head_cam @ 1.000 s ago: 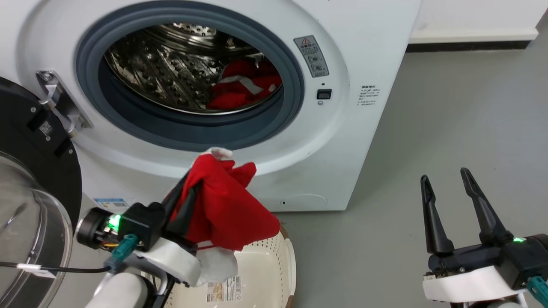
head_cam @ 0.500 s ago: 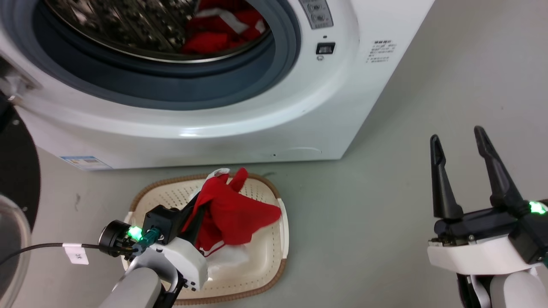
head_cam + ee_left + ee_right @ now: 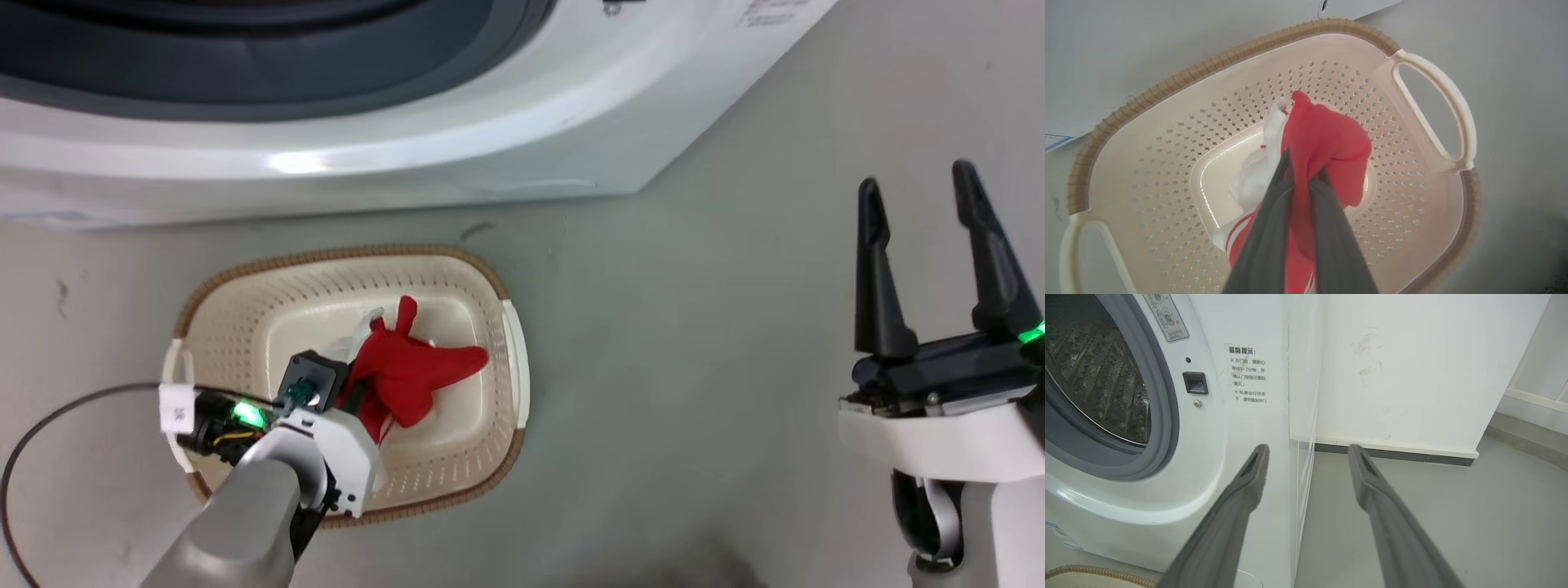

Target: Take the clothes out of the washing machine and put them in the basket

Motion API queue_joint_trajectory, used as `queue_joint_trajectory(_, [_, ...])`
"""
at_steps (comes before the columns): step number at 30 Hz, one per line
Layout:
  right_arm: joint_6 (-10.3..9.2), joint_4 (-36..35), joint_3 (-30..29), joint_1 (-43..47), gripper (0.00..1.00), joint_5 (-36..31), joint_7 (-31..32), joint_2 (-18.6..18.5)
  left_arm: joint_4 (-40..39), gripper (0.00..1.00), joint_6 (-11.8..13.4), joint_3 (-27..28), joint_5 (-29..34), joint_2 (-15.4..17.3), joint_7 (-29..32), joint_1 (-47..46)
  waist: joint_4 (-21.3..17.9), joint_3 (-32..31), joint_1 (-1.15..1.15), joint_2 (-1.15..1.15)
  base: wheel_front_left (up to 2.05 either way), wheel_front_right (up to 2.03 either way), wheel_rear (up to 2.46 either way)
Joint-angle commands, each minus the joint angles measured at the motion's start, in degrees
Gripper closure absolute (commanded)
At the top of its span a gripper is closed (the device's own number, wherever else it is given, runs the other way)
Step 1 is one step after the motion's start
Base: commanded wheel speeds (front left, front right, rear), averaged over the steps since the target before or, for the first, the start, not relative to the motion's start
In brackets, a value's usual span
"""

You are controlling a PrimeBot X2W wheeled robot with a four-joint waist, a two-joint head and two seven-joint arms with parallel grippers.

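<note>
Washer (image 3: 408, 163): white front runs across the top of the head view. The head camera has tipped down over the last second, so the porthole has slid nearly out of frame. That is a camera move; the washer has not shifted. The right wrist view catches part of the steel drum (image 3: 1094, 375), and no fabric shows in that part.

Floor (image 3: 694, 367): grey.

Basket (image 3: 269, 310): on the floor just in front of the washer, upright.

Right gripper (image 3: 916, 180): fingers spread wide, nothing between them, well apart from the basket, pointing at the washer's front corner.

Left gripper (image 3: 1305, 163): fingers pressed together, pinching the garment (image 3: 1327, 139).

Change: a second ago the red garment hung from this gripper up by the washer front, above the basket. Now it is down inside the basket, with the red bulk over the middle. The white part looks to be lying on the base, though contact is not certain.

Reading: carry done, release not yet done. Next step is likely to part the fingers and lift clear. Thin fabric could snag on a fingertip and ride back up.

More red fabric lay in the drum a second ago, so the task is probably not finished.
</note>
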Motion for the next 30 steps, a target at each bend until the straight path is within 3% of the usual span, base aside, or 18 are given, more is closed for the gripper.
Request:
queue_joint_trajectory(1, [-0.04,-0.29,-0.14,-0.95,0.00,0.48,-0.14,0.05,0.74,1.00,-0.16,-0.33,0.36,-0.36,-0.03,-1.11,-0.32,2.81,-0.01,0.00,0.00,0.00,0.00])
queue_joint_trajectory(9, [-0.04,-1.08,-0.15,-3.55,0.00,0.80,-0.14,0.04,14.38,1.00,-1.27,-2.90,1.18,-2.57,2.69,-8.76,-0.87,8.82,-0.01,0.00,0.00,0.00,0.00])
queue_joint_trajectory(16, [-0.04,-1.68,-0.83,-4.86,0.00,1.14,-0.14,0.04,18.08,1.00,-1.48,-4.63,1.77,-3.40,3.61,-11.53,-1.33,12.08,-0.01,0.00,0.00,0.00,0.00])
queue_joint_trajectory(17, [-0.04,-1.62,-0.86,-4.99,0.00,1.09,-0.14,0.04,18.33,0.96,-1.52,-4.69,1.56,-3.61,4.04,-11.67,-1.27,12.25,-0.01,0.00,0.00,0.00,0.00])
queue_joint_trajectory(18, [-0.04,-1.54,-0.88,-5.12,0.00,1.03,-0.14,0.04,18.56,0.59,-1.49,-4.77,1.45,-3.71,4.36,-11.83,-1.23,12.39,-0.01,0.00,0.00,0.00,0.00])
queue_joint_trajectory(19, [-0.04,-1.42,-0.86,-5.19,0.00,0.97,-0.14,0.04,18.74,0.00,-1.50,-4.90,1.55,-3.75,4.44,-12.05,-1.19,12.44,-0.01,0.00,0.00,0.00,0.00])
queue_joint_trajectory(30, [-0.04,1.01,-0.29,-3.05,0.00,0.46,-0.14,0.04,18.24,0.00,-1.53,-3.64,-1.31,-5.19,0.18,-8.33,0.30,4.13,-0.01,0.00,0.00,0.00,0.00])
